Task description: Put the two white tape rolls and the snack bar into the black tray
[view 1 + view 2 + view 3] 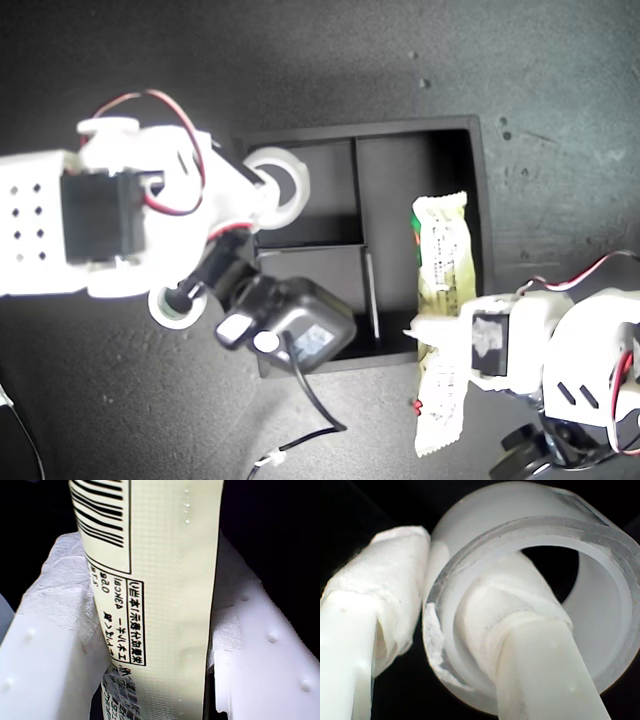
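The first gripper point(440, 335) is clamping the snack bar point(441, 320) between closed jaws near its middle, at the exterior view's lower right. The bar is hanging across the black tray point(476, 180), half over the tall compartment and half past the near wall above the desk point(300, 60). The second gripper point(262, 192) is holding one white tape roll point(278, 180) with one jaw through its hole and the other outside the rim, over the upper small compartment. The second tape roll point(172, 307) is lying on the desk outside the tray, at the exterior view's left, beside that arm.

If released here, the bar would likely land on the wall and tip out, because it is not lined up within the compartment. The roll could also snag on the inner jaw when the jaws part.

The first wrist view is showing only the wrapper point(150, 605) and printed text pinched between the pads; the second wrist view is showing the jaw threaded through the roll point(530, 605). Only the exterior view is revealing the tray and the loose roll.
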Robot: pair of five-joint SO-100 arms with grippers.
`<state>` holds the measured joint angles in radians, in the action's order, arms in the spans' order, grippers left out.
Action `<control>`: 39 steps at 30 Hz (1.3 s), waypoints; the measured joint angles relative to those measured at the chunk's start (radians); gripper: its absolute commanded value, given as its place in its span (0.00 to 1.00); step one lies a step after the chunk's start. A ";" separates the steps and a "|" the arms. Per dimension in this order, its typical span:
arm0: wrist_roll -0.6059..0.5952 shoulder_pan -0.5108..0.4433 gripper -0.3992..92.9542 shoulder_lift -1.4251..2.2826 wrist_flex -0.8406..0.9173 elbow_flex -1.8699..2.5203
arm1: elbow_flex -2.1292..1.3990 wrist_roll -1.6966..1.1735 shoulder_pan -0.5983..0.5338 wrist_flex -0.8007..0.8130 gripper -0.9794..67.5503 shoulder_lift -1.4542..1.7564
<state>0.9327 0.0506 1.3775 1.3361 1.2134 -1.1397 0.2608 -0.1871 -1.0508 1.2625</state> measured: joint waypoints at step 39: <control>0.028 -0.029 0.21 -0.367 0.388 -0.591 | 0.051 0.000 0.040 -0.267 0.28 0.000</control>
<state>0.9603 0.0215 1.0109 1.7242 0.6228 -1.0891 0.2608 -0.1473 -1.3177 1.2625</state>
